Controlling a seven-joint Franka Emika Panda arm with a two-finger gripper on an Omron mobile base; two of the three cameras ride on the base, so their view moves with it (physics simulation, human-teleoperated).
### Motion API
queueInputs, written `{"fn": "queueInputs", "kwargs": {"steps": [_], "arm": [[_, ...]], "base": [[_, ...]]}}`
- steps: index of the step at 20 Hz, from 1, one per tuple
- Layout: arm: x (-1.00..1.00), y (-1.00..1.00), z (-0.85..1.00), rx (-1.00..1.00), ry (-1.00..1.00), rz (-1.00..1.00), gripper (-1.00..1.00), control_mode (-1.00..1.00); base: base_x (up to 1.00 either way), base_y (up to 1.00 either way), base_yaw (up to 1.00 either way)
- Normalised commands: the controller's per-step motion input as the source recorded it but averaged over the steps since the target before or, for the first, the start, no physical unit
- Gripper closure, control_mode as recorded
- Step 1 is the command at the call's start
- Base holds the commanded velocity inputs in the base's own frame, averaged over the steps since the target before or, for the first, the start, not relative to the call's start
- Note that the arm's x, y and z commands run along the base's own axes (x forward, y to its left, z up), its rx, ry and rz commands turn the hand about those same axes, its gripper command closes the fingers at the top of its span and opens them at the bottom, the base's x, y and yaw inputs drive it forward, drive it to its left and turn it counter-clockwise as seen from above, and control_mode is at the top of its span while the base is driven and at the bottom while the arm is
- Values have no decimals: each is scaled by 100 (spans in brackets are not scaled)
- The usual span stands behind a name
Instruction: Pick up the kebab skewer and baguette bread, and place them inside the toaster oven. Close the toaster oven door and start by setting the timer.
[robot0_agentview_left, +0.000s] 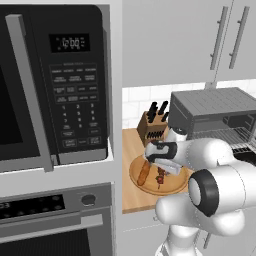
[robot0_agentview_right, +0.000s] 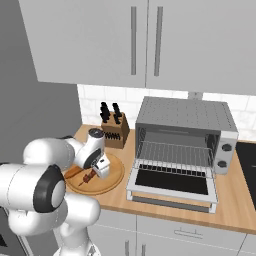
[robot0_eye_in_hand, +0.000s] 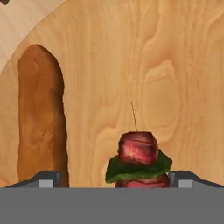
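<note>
White arm folded low over the round wooden board (robot0_agentview_left: 172, 186), dark two-finger gripper (robot0_eye_in_hand: 113, 178) pointing down with jaws spread either side of the red-meat kebab skewer (robot0_eye_in_hand: 138, 157), not clamping it, golden-brown baguette (robot0_eye_in_hand: 41, 118) just beside on the board, grey toaster oven (robot0_agentview_right: 185, 120) with door (robot0_agentview_right: 172, 187) dropped open.

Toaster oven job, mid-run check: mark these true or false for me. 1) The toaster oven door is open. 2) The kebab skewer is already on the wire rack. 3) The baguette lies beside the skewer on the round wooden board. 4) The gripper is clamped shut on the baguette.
1) True: the boxy grey metal toaster oven has its dark-glass drop-down door folded down.
2) False: the meat-chunk kebab skewer lies on the round wooden board.
3) True: the golden-brown baguette lies next to it there.
4) False: the two-finger gripper straddles the skewer, fingers apart.
</note>
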Motion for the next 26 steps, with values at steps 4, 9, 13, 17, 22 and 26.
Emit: {"fn": "queueInputs", "kwargs": {"steps": [4, 9, 13, 17, 22, 26], "arm": [[0, 29, -17, 0, 0, -1, -100, -100], [0, 34, -22, 0, 0, -2, -100, -100], [0, 4, -29, 0, 0, 0, -100, -100], [-2, -19, -11, 0, 0, 0, -100, -100], [-26, -5, -7, 0, 0, 0, -100, -100], [-21, 10, 0, 0, 0, 2, -100, -100]], "base": [[0, 0, 0], [0, 0, 0], [0, 0, 0], [0, 0, 0], [0, 0, 0], [0, 0, 0]]}}
